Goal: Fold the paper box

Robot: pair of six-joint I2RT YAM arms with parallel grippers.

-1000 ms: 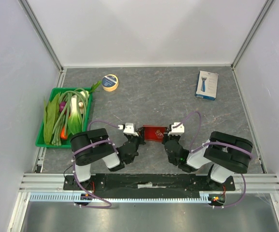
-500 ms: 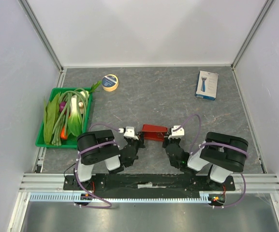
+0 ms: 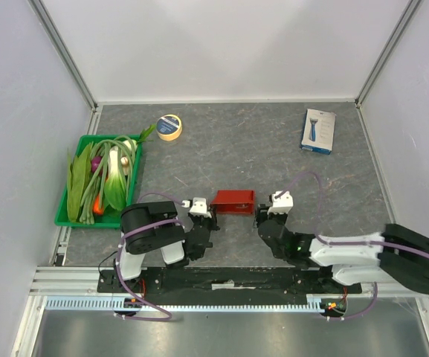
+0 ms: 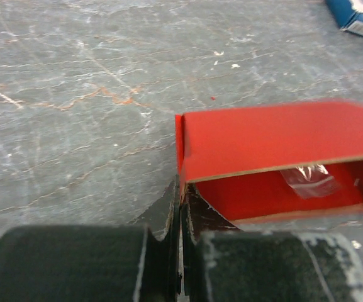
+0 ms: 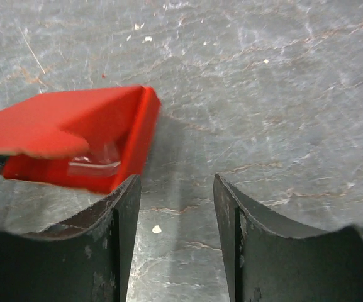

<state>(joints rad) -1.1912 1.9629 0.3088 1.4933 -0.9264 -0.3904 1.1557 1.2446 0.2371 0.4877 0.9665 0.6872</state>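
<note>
The paper box (image 3: 234,201) is a red, partly folded shell lying on the grey table between the two arms. In the left wrist view the paper box (image 4: 275,135) shows an open side with a strip of clear tape inside. My left gripper (image 3: 211,211) is shut, and its tips (image 4: 181,189) pinch the box's left corner edge. My right gripper (image 3: 262,215) stands open just right of the box. In the right wrist view the paper box (image 5: 74,129) lies left of the left finger (image 5: 128,207), outside the gap of the right gripper (image 5: 176,189).
A green tray (image 3: 60,216) of vegetables sits at the left. A roll of tape (image 3: 169,127) lies behind it. A white-and-blue retail box (image 3: 318,131) rests at the far right, its corner (image 4: 357,12) showing in the left wrist view.
My right gripper has opened and let go of the box's right end, and its arm has swung out low to the right. The box has shifted slightly left with the left gripper.
</note>
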